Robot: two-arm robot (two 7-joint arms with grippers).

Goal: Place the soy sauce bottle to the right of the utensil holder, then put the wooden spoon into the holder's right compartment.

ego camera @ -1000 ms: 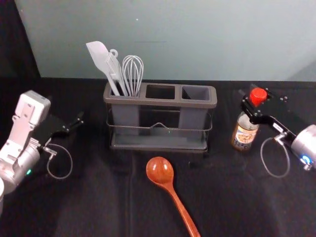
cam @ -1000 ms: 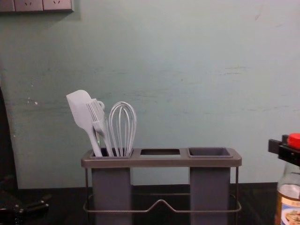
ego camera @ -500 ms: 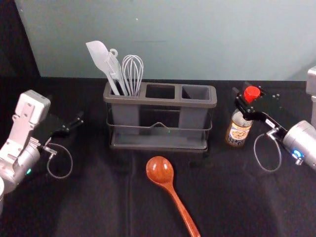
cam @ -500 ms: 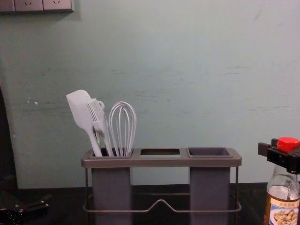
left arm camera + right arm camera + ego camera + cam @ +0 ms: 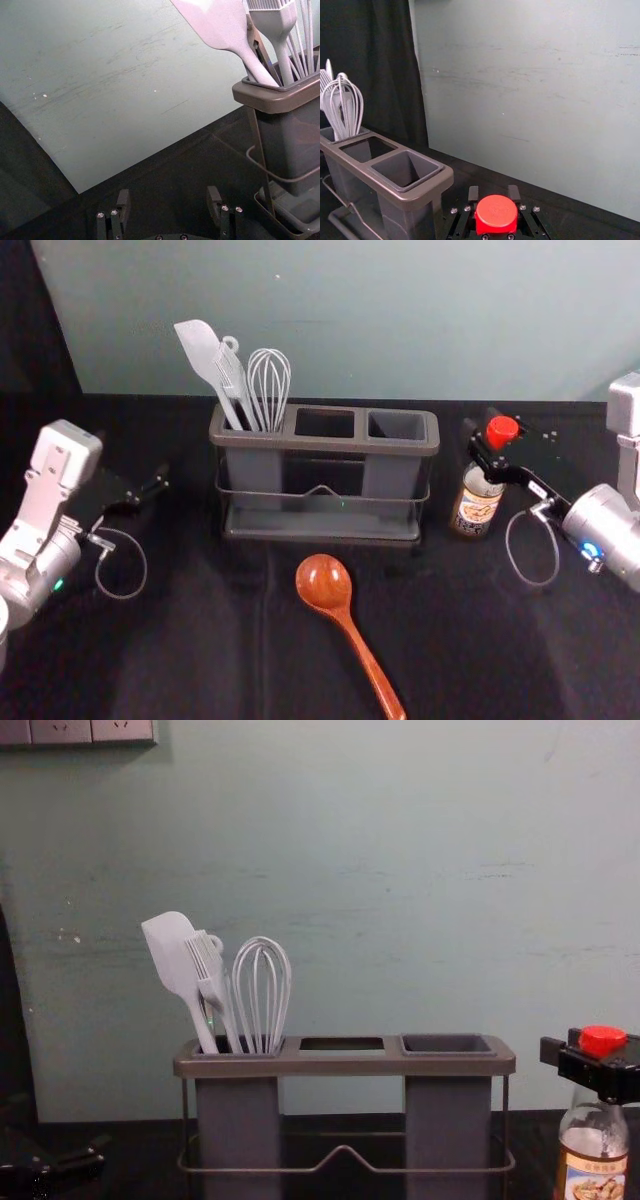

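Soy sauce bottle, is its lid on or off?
On: the red lid sits on top of the soy sauce bottle, just above the right gripper.

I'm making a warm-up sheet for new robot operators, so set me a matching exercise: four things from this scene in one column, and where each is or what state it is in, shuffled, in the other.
Things
1. Soy sauce bottle
2. Wooden spoon
3. Whisk
4. Right compartment

Places and states
A. Lying on the dark surface in front of the utensil holder
B. Empty
C. Held by the right end effector, to the right of the holder
D. Standing in the left compartment

Right pairs
1-C, 2-A, 3-D, 4-B
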